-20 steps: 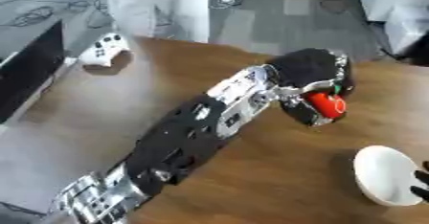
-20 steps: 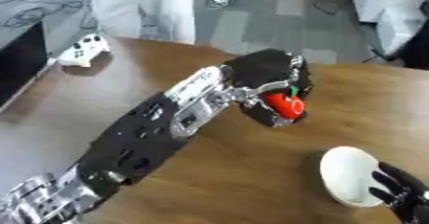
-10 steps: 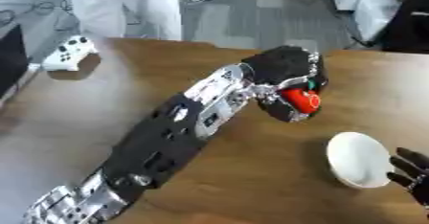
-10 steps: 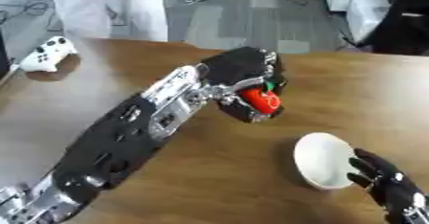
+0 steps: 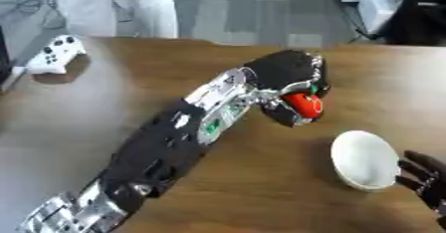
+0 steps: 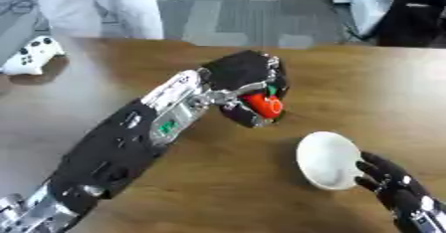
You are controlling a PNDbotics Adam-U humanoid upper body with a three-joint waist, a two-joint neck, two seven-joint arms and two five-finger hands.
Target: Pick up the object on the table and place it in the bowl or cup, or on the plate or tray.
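My black left hand (image 5: 283, 72) holds a red fruit (image 5: 305, 104) with green top; white bowl (image 5: 363, 159); brown wood-grain surface (image 5: 261, 187).

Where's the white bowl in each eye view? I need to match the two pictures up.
Left eye view: the bowl sits lower right, just left of the right robot hand at the edge.
Right eye view: the bowl sits lower right but nearer centre, with the right robot hand at its right rim.
Shared landmark: the red object in the left robot hand, up-left of the bowl in both.
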